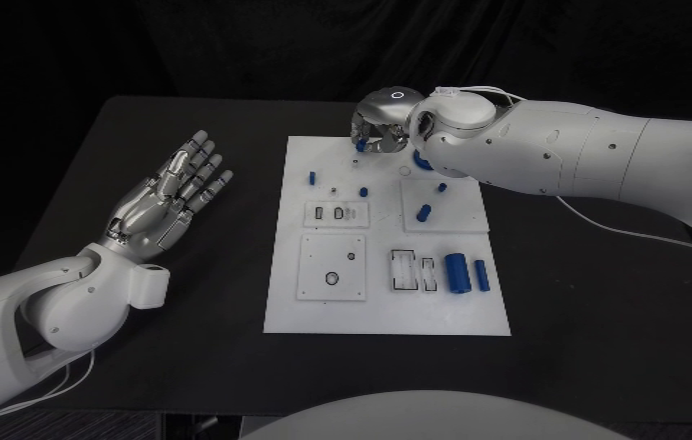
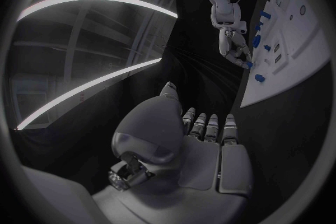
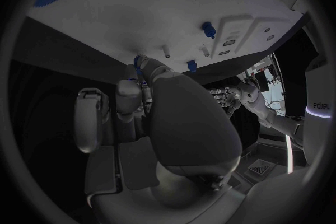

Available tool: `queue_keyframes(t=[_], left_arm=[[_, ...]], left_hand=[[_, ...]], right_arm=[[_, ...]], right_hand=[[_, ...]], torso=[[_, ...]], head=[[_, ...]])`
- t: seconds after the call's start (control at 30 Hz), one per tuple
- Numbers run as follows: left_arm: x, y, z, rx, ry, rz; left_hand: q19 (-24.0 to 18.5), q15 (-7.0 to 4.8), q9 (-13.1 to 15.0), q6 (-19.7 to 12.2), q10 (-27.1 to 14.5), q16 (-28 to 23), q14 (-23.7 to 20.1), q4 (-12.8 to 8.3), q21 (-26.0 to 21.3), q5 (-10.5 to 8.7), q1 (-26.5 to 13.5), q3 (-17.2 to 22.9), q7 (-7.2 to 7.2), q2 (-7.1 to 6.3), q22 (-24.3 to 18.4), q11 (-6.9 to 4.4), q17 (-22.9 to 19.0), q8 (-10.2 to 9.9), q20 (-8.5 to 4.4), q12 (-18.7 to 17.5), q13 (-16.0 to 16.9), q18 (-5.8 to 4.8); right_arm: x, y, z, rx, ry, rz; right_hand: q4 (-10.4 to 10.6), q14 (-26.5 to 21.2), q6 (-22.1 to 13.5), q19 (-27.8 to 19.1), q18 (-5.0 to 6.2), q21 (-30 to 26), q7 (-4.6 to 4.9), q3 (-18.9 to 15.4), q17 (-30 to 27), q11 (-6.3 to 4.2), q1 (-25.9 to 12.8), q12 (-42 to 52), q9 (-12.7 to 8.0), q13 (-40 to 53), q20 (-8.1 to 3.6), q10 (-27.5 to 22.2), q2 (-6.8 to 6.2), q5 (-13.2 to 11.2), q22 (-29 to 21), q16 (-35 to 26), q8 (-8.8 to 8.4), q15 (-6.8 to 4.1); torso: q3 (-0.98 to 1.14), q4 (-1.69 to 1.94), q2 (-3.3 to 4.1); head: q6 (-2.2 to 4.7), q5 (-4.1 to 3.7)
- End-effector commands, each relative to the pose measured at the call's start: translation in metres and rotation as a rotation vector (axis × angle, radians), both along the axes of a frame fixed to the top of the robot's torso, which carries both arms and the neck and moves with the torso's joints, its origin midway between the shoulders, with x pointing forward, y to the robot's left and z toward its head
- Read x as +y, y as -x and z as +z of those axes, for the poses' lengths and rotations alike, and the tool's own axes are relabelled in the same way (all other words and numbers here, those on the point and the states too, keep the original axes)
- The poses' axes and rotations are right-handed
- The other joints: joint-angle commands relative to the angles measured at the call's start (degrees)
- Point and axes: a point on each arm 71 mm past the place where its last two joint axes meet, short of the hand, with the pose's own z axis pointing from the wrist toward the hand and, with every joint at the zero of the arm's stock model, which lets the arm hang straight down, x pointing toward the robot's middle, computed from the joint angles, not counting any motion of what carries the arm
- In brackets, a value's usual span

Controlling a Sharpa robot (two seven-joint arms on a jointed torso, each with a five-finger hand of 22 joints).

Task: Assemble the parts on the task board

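The white task board [image 1: 387, 315] lies in the middle of the black table. My right hand [image 1: 379, 122] hangs over its far edge, fingertips closed round a small blue peg [image 1: 356, 143], which shows at the fingertips in the right wrist view [image 3: 138, 61] and left wrist view [image 2: 248, 64]. Whether the peg still touches the board is unclear. My left hand [image 1: 167, 196] hangs open above the table left of the board, palm up, holding nothing. More blue parts stand on the board: several small pegs and two cylinders [image 1: 459, 272].
A blue toothed wheel [image 1: 421, 161] sits half hidden under my right forearm [image 1: 577, 155], which crosses the board's far right corner. Raised white sub-plates [image 1: 332, 265] with holes and slots sit mid-board. A thin cable [image 1: 613, 228] trails on the table at the right.
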Motion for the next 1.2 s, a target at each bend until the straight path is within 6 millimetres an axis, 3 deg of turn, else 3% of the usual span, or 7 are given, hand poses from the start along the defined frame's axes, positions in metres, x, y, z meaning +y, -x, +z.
queue_keyframes(t=[0.03,0.4,0.7,0.8,0.9,1.0,1.2], left_arm=[[0.003,-0.001,0.01,-0.106,0.083,0.038],[0.003,-0.002,0.01,-0.104,0.082,0.036],[0.002,0.001,0.011,-0.104,0.088,0.033],[0.003,0.003,0.011,-0.103,0.086,0.035],[0.004,0.003,0.011,-0.103,0.085,0.039],[0.005,0.003,0.012,-0.103,0.084,0.041],[0.004,0.002,0.011,-0.103,0.085,0.038]], left_hand=[[0.06,0.39,-0.05,-0.08,-0.15,-0.21,-0.13,-0.02,-0.35,0.64,0.4,0.39,0.43,0.47,-0.09,0.21,-0.06,-0.1,0.54,0.06,0.01,-0.19],[0.06,0.34,0.02,0.31,-0.23,-0.21,-0.13,-0.33,-0.35,1.84,0.86,0.68,1.38,0.44,-0.09,-0.27,-0.06,0.0,0.58,0.03,0.0,-0.1],[0.06,0.33,0.04,0.42,-0.23,-0.21,-0.13,-0.39,-0.35,2.11,0.95,0.72,1.54,0.41,-0.09,-0.32,-0.06,0.02,0.58,0.03,0.0,-0.08],[0.06,0.32,0.05,0.51,-0.19,-0.21,-0.13,-0.42,-0.35,2.22,1.0,0.75,1.6,0.4,-0.09,-0.32,-0.06,0.04,0.58,0.05,0.01,-0.08],[0.06,0.32,0.05,0.51,-0.18,-0.21,-0.13,-0.43,-0.35,2.23,1.0,0.75,1.6,0.39,-0.09,-0.31,-0.06,0.04,0.58,0.06,0.02,-0.07],[0.06,0.32,0.05,0.51,-0.18,-0.21,-0.13,-0.43,-0.35,2.23,1.0,0.75,1.6,0.39,-0.09,-0.31,-0.06,0.04,0.58,0.06,0.02,-0.07],[0.06,0.32,0.06,0.55,-0.17,-0.21,-0.13,-0.43,-0.35,2.26,1.02,0.75,1.64,0.39,-0.09,-0.3,-0.06,0.05,0.58,0.06,0.02,-0.07]], right_arm=[[-0.002,0.0,-0.003,0.019,0.017,-0.023],[-0.008,-0.002,-0.003,0.017,0.021,-0.066],[-0.039,0.014,0.026,-0.119,-0.09,-0.049],[-0.054,0.023,0.038,-0.129,-0.1,-0.069],[-0.069,0.031,0.045,-0.124,-0.101,-0.104],[-0.081,0.037,0.047,-0.106,-0.093,-0.138],[-0.106,0.044,0.041,-0.035,-0.066,-0.224]], right_hand=[[-0.15,-0.23,-2.52,-0.16,-0.38,-0.38,-0.45,0.01,-0.21,0.47,-0.58,-0.68,0.59,-0.15,0.49,-1.07,-0.21,-0.3,2.27,-0.24,-1.47,0.48],[-0.7,-8.87,-43.77,-8.2,1.8,-6.93,-8.01,-5.11,-10.57,3.62,-0.63,-5.52,-9.73,-0.05,1.76,-24.0,-1.14,-3.42,-6.28,-6.86,-9.89,1.61],[-0.78,-8.29,-29.78,-6.8,1.4,-5.95,-3.13,-4.72,-8.69,2.56,0.64,5.49,-7.84,2.8,1.69,-14.73,1.42,0.15,-3.9,-4.5,-6.88,1.65],[-1.28,-8.0,-16.81,-6.21,1.33,-5.54,0.06,-3.67,-8.97,0.17,0.49,13.45,-5.74,6.21,1.23,-6.57,1.48,1.47,-3.07,-4.44,-3.61,0.68],[-0.45,-9.72,-13.13,-8.35,1.89,-7.93,-0.66,-4.27,-13.75,-2.56,-1.88,27.52,-5.41,15.26,-0.89,-4.37,0.58,0.98,-5.5,-8.38,-3.28,-1.23],[3.11,2.84,-10.59,-0.9,-0.31,-1.32,-1.29,-4.86,25.87,-4.02,-7.08,67.57,-5.48,59.28,-1.97,4.08,1.19,0.98,3.92,15.43,-4.8,-1.34],[6.45,6.62,-8.45,2.21,-1.43,1.48,-0.68,-7.48,39.67,-3.27,-12.61,78.72,-4.83,82.97,-1.48,22.7,1.6,-3.71,8.06,21.91,-5.6,-1.85]], torso=[[0.03,-0.03,-0.03],[0.0,-0.05,-0.08],[-0.01,0.05,-0.13],[-0.02,0.07,-0.14],[-0.07,-0.08,-0.18],[-0.13,0.0,-0.18],[-0.22,-0.17,-0.09]], head=[[-0.07,0.01],[0.22,-0.09],[2.05,-1.26],[2.17,-1.47],[2.33,-1.7],[2.48,-2.06],[2.52,-2.28]])
